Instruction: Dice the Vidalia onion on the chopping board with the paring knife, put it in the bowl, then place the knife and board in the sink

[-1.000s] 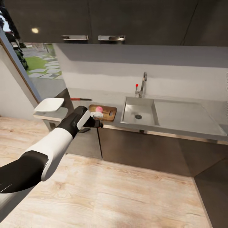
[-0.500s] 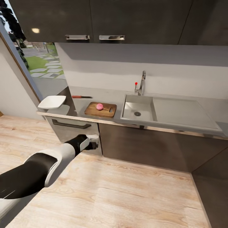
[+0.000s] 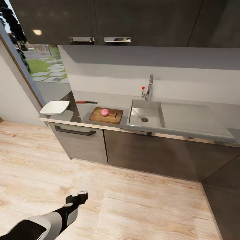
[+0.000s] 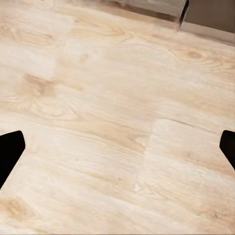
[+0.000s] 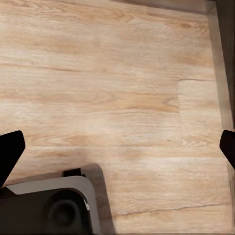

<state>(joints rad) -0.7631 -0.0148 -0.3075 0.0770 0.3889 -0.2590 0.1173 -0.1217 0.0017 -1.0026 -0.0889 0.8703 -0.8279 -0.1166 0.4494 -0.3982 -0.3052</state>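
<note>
One Vidalia onion [image 3: 105, 112] | centred on chopping board [image 3: 98, 116] | countertop [image 3: 100, 101] edge near

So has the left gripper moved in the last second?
Yes. The left gripper has dropped from beside the chopping board on the countertop to low over the floor, fingers open.

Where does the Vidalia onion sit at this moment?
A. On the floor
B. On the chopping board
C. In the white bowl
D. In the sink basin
B: in the head view the Vidalia onion rests on the chopping board, left of the sink.
</note>
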